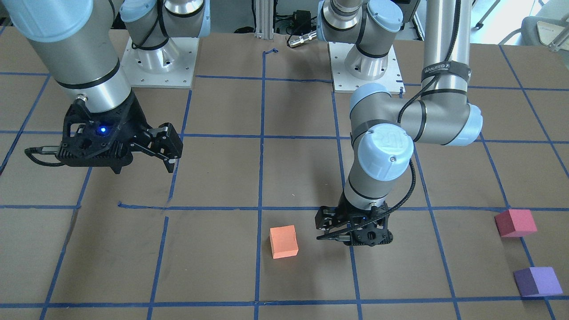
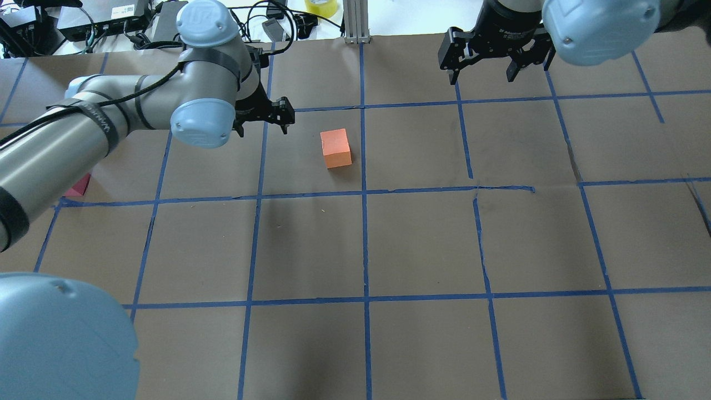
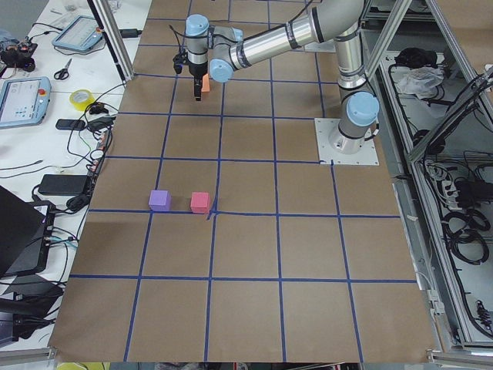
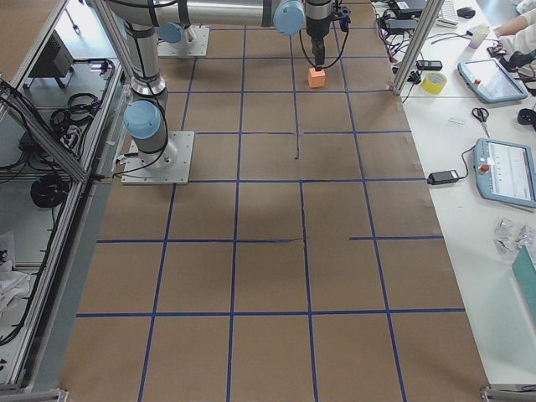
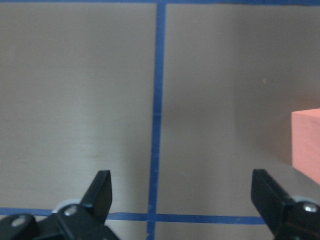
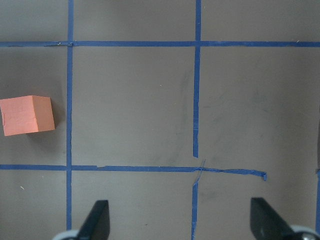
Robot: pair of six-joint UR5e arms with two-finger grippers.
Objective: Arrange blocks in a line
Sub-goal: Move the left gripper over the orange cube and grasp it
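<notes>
Starting at the front view's 9 o'clock side, the right gripper (image 1: 173,153) hangs high with its fingers spread and nothing in them, likely so it is not in the way. Next comes the small orange foam cube (image 1: 283,241), flat on the brown taped table (image 1: 213,266). At its 3 o'clock, near but apart, the left gripper (image 1: 349,232) sits low, fingers spread wide and empty, maybe ready to grab. Far off at 3 o'clock rest the red-pink foam cube (image 1: 515,222) and, at its 5 o'clock, the purple foam cube (image 1: 537,281).

The orange block (image 1: 283,241) sits alone; red-pink block (image 1: 515,222) and purple block (image 1: 537,282) lie close together, well away.
</notes>
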